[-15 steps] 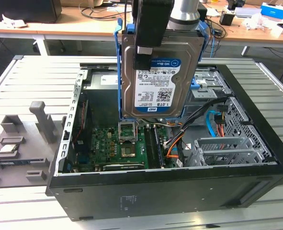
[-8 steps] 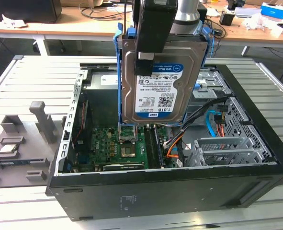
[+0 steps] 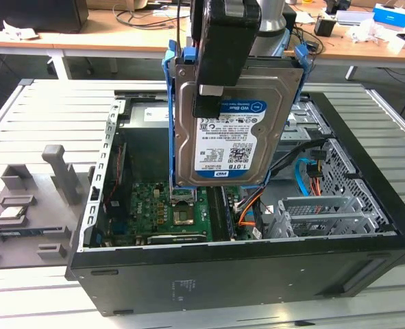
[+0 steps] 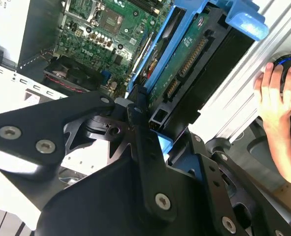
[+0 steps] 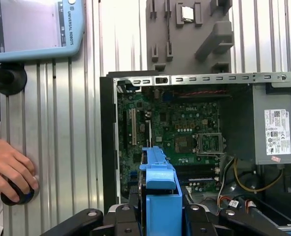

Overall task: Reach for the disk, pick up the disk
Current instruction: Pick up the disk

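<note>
The disk [image 3: 229,137], a silver hard drive with a white-and-blue label and a blue bracket along its edges, hangs upright in the air above the open computer case [image 3: 243,267]. My gripper [image 3: 209,103] comes down from above and is shut on the disk's upper part, one black finger lying over the label. In the second wrist view the disk [image 4: 187,69] shows edge-on with its connector side, clamped in the gripper [image 4: 152,120]. In the first wrist view the disk's blue bracket [image 5: 159,184] rises from between the black fingers [image 5: 130,216], over the motherboard.
The green motherboard [image 3: 168,209] lies inside the case, with a metal drive cage [image 3: 318,212] and orange cables at the exterior view's right. A grey fixture [image 3: 24,199] with small parts lies left of the case. A hand [image 5: 7,164] rests beside a screen device [image 5: 34,27].
</note>
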Motion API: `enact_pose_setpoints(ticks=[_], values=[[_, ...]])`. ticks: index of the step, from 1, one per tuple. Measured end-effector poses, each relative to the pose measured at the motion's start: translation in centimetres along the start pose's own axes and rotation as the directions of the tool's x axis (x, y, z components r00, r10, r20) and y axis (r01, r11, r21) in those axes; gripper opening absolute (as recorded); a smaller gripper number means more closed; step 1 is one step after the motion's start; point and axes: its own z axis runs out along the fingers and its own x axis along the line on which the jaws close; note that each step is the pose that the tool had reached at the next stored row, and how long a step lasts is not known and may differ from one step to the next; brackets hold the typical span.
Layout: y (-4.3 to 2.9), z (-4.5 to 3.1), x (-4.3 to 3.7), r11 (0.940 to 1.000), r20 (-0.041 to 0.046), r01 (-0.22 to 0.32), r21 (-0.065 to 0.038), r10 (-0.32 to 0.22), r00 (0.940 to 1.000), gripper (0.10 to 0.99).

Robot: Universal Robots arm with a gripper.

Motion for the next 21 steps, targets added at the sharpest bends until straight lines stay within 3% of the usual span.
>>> enact_pose_setpoints(ticks=[8, 15, 21], values=[[-0.09, 0.02, 1.93, 1.0000, 0.0001, 0.000, 0.000, 0.000, 1.0000, 0.369], [-0.29, 0.01, 2.09, 1.0000, 0.0000, 0.000, 0.000, 0.000, 1.0000, 0.369], [-1.99, -0.05, 2.04, 1.0000, 0.0000, 0.000, 0.000, 0.000, 1.0000, 0.369]])
